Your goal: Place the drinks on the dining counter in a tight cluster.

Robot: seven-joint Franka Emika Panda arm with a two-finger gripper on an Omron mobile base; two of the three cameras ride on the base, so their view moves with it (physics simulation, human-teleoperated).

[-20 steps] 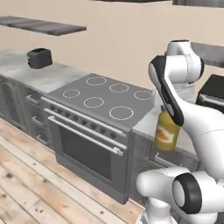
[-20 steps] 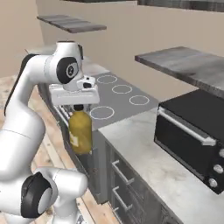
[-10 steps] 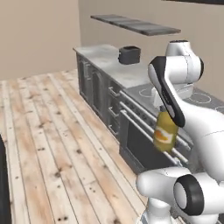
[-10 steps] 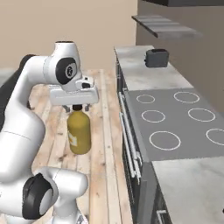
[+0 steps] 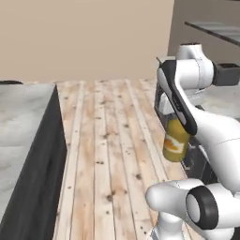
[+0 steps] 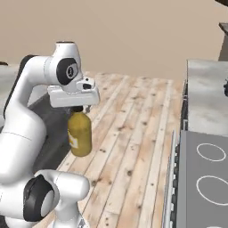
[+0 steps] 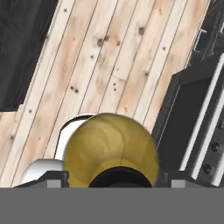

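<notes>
A: Left base view: the jug is hanging above the floor, the island lying left.

B: Right base view: the gripper is clamping its neck. Hand view: the oven is showing.

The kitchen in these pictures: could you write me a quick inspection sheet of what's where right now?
Surface: the dining counter, pale marble top on a dark base, lies at the left of the left base view; the part in view carries nothing.
Job's things: the amber juice jug hangs upright over the wooden floor, held by its neck.
Clutter: nothing seen.
Grippers: the hand is shut on the jug's neck, with the arm tucked close to the robot's body.
Cables: nothing seen.
Surroundings: a stove top with ring burners and a grey counter beyond it stand at the right of the right base view; a plain beige wall is behind.
</notes>
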